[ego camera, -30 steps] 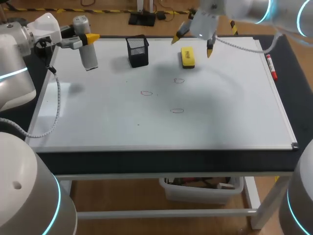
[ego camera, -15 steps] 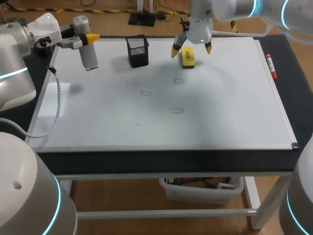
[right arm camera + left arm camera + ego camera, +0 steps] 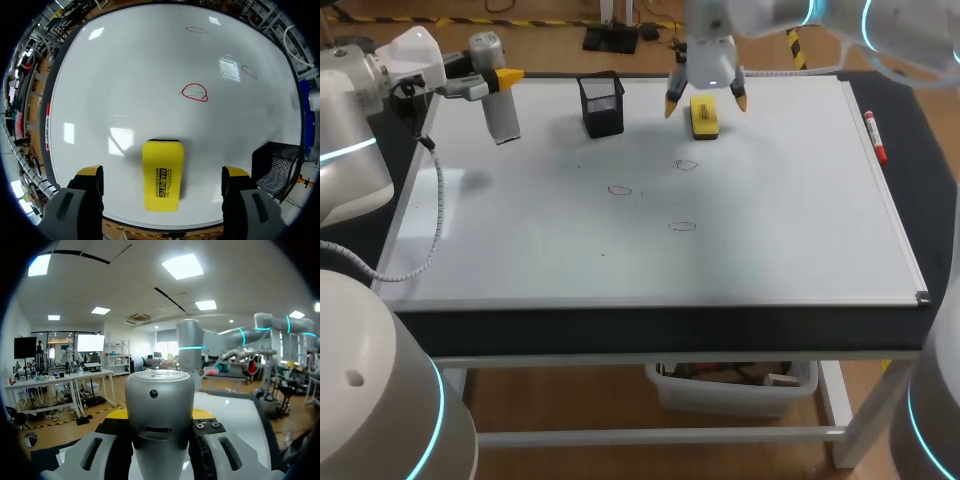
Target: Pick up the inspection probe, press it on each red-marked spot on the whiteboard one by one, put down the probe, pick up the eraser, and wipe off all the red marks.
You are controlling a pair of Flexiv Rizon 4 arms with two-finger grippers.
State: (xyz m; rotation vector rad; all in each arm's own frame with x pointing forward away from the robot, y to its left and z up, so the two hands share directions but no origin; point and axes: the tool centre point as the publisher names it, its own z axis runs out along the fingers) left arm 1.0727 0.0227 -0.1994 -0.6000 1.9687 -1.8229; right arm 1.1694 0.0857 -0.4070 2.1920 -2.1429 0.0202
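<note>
My right end effector (image 3: 705, 100) (image 3: 162, 172) hangs over the yellow eraser (image 3: 703, 116) (image 3: 162, 175) at the far edge of the whiteboard (image 3: 770, 230). Its fingers are spread wide, one on each side of the eraser, neither touching it. The eraser lies flat on the board. A black mesh pen holder (image 3: 603, 104) (image 3: 280, 165) stands near, just beyond one finger. Three red marks (image 3: 688, 165) lie toward the board's middle. A red marker (image 3: 875, 137) lies along its right edge. At the far left corner of the desk (image 3: 620, 325), my left end effector (image 3: 492, 82) (image 3: 159, 440) is clamped on the grey inspection probe (image 3: 500, 105) (image 3: 159, 405), held above the board.
</note>
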